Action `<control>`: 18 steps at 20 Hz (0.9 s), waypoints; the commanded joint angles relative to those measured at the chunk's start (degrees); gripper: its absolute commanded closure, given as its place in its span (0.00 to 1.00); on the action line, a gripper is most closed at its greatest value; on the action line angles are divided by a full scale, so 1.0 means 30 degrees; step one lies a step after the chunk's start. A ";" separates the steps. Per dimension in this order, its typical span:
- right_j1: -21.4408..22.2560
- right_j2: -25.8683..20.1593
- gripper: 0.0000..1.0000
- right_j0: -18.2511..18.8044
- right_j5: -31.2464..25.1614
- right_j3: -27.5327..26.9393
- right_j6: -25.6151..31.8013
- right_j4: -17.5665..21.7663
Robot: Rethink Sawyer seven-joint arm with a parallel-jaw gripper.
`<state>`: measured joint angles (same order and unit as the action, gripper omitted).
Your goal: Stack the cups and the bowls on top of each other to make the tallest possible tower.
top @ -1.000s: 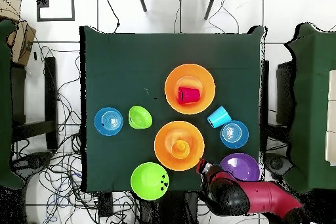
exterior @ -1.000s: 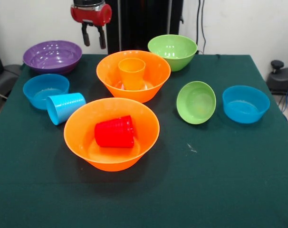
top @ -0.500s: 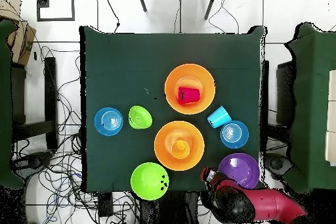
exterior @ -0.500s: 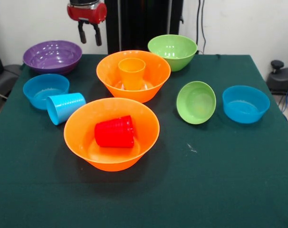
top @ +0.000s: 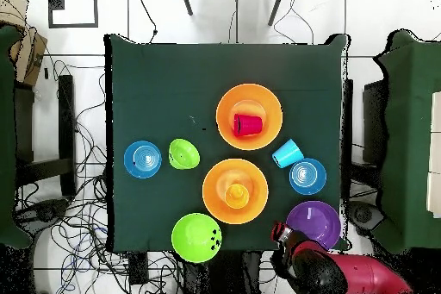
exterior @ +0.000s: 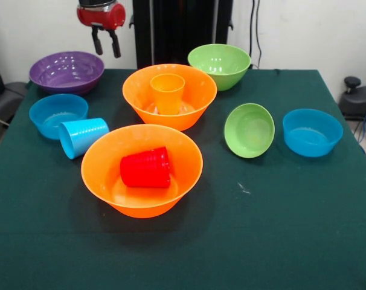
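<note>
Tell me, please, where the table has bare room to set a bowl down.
The widest bare cloth lies in front of the orange bowl holding the red cup and the blue bowl on the right. It is crowded at the back left, around the purple bowl, the other blue bowl and the tipped blue cup.
</note>
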<state>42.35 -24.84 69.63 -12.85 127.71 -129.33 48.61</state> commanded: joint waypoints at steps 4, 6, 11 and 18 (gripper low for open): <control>-0.0909 -0.2309 0.00 0.0121 -0.2135 -0.1006 0.4471 0.1726; -0.0983 -0.2392 0.00 0.0165 -0.2242 -0.1141 0.4514 0.1797; -0.1896 -0.2503 0.00 0.0139 -0.2537 -0.2012 0.4730 0.2082; -0.2340 -0.1602 0.00 -0.1084 -0.2003 -0.3199 0.3635 0.3250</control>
<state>38.95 -27.29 70.28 -13.33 126.18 -129.33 52.25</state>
